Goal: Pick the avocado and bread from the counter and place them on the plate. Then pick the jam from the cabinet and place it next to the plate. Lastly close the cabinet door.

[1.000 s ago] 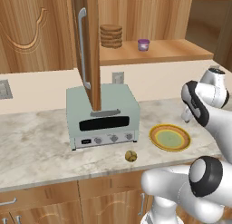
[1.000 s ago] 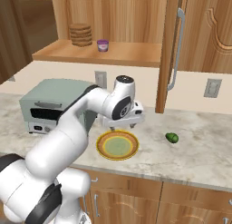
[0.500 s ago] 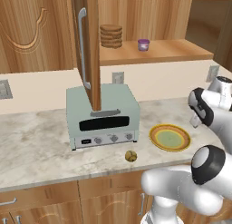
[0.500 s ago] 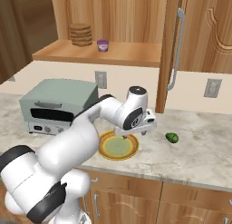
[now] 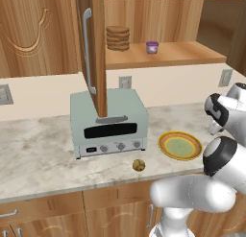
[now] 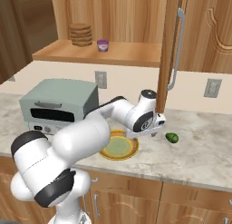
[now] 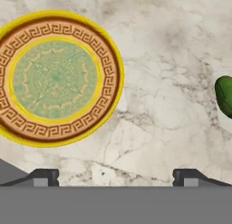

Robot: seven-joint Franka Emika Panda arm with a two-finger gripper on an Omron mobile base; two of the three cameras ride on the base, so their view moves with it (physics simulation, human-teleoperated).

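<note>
Rightward since before, wide-apart fingers hover between one plate and one avocado.

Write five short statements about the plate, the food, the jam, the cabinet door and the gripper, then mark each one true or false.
1. The plate has nothing on it. True.
2. The avocado lies on the plate. False: it lies on the counter, apart from the plate.
3. The jam stands on the shelf inside the cabinet. True.
4. The cabinet door is shut. False: it stands open, swung out over the toaster oven.
5. The gripper is shut on the bread. False: the gripper is open and holds nothing, and the bread lies on the counter in front of the toaster oven.
</note>
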